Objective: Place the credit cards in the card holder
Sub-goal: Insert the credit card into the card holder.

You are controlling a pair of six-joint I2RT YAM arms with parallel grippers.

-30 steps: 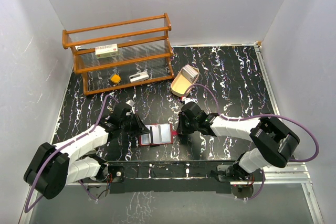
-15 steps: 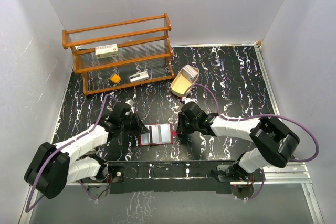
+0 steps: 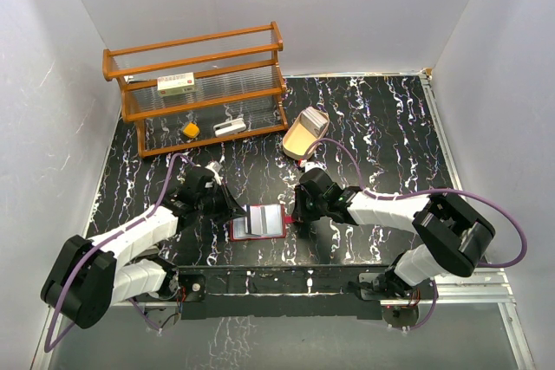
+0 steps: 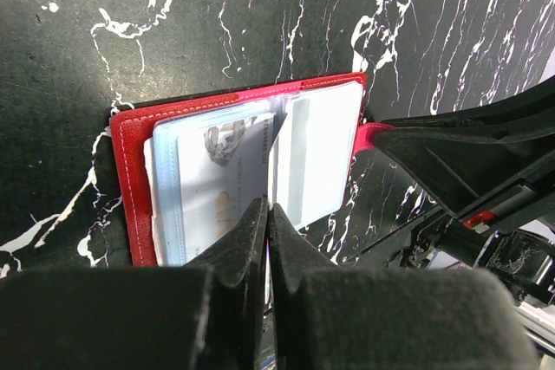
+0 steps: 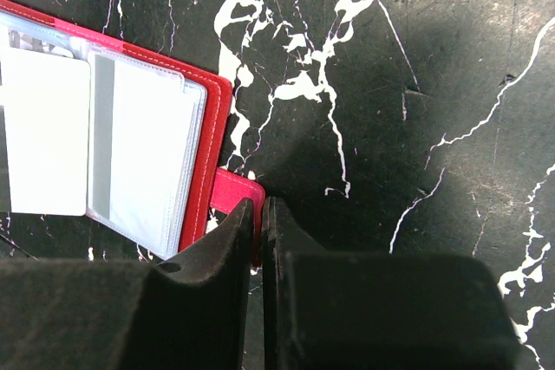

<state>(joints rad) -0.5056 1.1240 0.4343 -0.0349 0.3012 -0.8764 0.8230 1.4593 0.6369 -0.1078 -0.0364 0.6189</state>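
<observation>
The card holder (image 3: 270, 224), a red folding wallet with pale clear pockets, lies open on the black marbled table between my two arms. My left gripper (image 4: 268, 207) is at its back-left part, jaws pressed together on a thin pale credit card seen edge-on, standing over the wallet's middle fold. Another credit card (image 4: 217, 179) with grey print lies flat in the left pocket. My right gripper (image 5: 259, 204) is shut on the wallet's red snap tab (image 5: 232, 190) at its right edge (image 3: 293, 212). The card holder's (image 5: 212, 119) right pocket shows pale contents.
A wooden rack (image 3: 260, 110) stands at the back left, holding a white red-labelled box (image 3: 176, 84), a yellow item (image 3: 191, 130) and a white item (image 3: 229, 127). A tan oval tray (image 3: 303, 136) sits behind the wallet. White walls close in three sides.
My left arm has shifted slightly back and to the left, and a dark line still shows across the wallet's middle. The right arm and the wallet have stayed put.
</observation>
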